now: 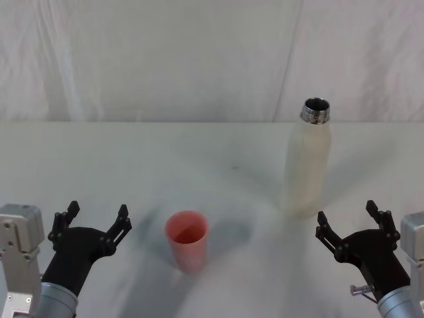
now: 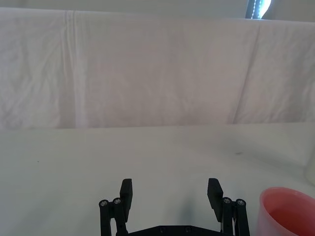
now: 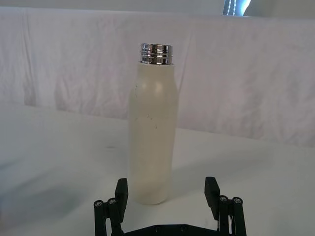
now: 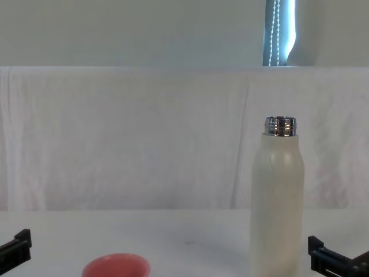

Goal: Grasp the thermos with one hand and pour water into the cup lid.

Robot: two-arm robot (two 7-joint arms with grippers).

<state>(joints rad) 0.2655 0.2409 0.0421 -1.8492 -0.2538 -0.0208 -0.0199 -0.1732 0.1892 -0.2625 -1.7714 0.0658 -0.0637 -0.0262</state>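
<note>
We see a tall cream-white matte thermos [image 1: 307, 162] with an open chrome neck, upright at two o'clock from the small salmon-pink cup lid [image 1: 187, 240]. Our right gripper [image 1: 351, 224] waits spread at the thermos's five o'clock, our left gripper [image 1: 93, 221] spread at the cup's nine o'clock. The rigid, smooth thermos is probably heavy; we should grip it mid-body.

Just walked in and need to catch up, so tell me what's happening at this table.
Nothing is being held yet. The thermos stands upright and uncapped on the table, with the pink cup nearer the robot and to its left. The right pincer sits open just short of the thermos, lined up with it. The left pincer waits open beside the cup, touching nothing. No pouring has begun.
</note>
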